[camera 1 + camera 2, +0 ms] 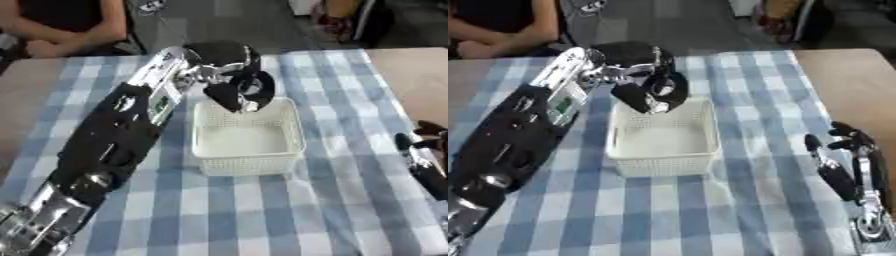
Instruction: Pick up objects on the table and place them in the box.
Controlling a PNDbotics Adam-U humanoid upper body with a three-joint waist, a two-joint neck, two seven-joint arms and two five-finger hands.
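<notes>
Left robot hand (238, 89) hangs over the far rim of the white basket (248, 165), fingers curled downward round something at their tips; I cannot make out what it is, only that it sits just above the basket's back wall. Basket stands mid-counter on the blue-and-white checked cloth (350, 200), and its floor looks bare from here.

As I read it, the step in hand is the drop. To do it well I would bring the hand a little nearer me so the fingertips stand clearly inside the rim, not over the wall, lower it toward the floor of the basket, then uncurl the fingers and lift straight up so the forearm does not nudge the basket's left side, which it passes just beside.

Right robot hand (846, 160) rests idle near the lower right, fingers straight and relaxed, holding nothing.

Between the two eyes, the right eye view shows that idle hand almost whole, down to the wrist, where the left eye view cuts it at the edge. Left eye view, in turn, gives more of the working arm and its silver joints at the lower left.
</notes>
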